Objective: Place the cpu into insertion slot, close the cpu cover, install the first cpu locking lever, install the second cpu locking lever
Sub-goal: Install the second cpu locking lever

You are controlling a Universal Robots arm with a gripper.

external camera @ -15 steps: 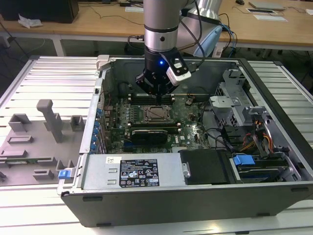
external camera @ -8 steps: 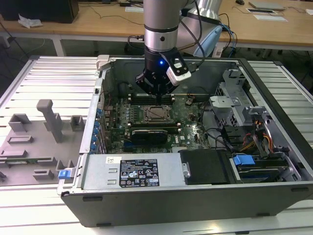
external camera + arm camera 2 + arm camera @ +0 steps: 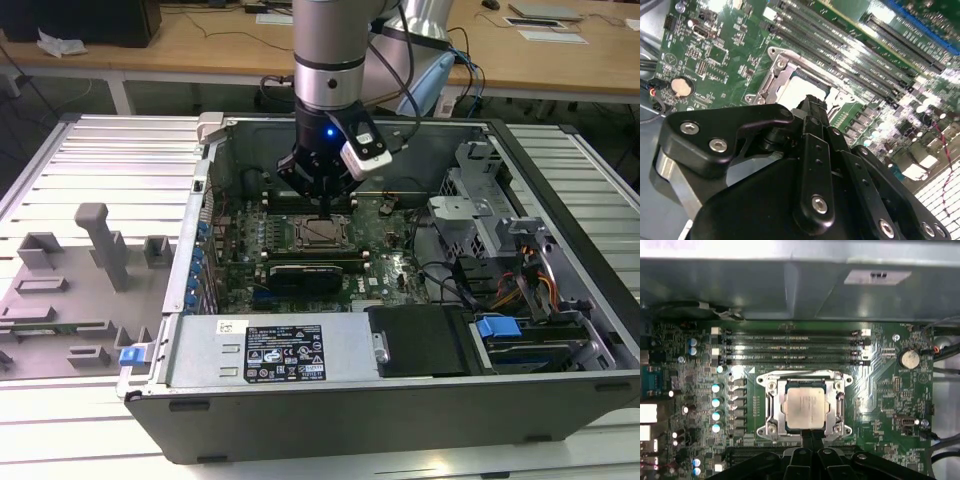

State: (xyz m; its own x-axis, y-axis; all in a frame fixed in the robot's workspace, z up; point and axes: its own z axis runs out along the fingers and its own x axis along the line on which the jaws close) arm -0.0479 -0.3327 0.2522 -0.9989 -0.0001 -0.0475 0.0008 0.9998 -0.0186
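Observation:
The cpu (image 3: 805, 407) lies flat in the insertion slot (image 3: 767, 430) on the green board, its silver top showing through the window of the cpu cover (image 3: 774, 407), which lies down around it. My gripper (image 3: 810, 434) is shut with nothing in it, and its tips stand together at the edge of the socket, touching or just above the cover's rim. In the exterior view the gripper (image 3: 322, 207) hangs straight down over the cpu (image 3: 322, 234) inside the open computer case. In the second wrist view the gripper (image 3: 812, 104) stands right beside the socket (image 3: 790, 82).
Long black memory slots (image 3: 790, 347) run along both sides of the socket, and a coin battery (image 3: 910, 359) sits further off. The case walls (image 3: 215, 170), a power supply (image 3: 270, 350) and a drive cage (image 3: 500, 230) ring the board. Grey fixtures (image 3: 100, 245) stand on the table at the exterior view's left.

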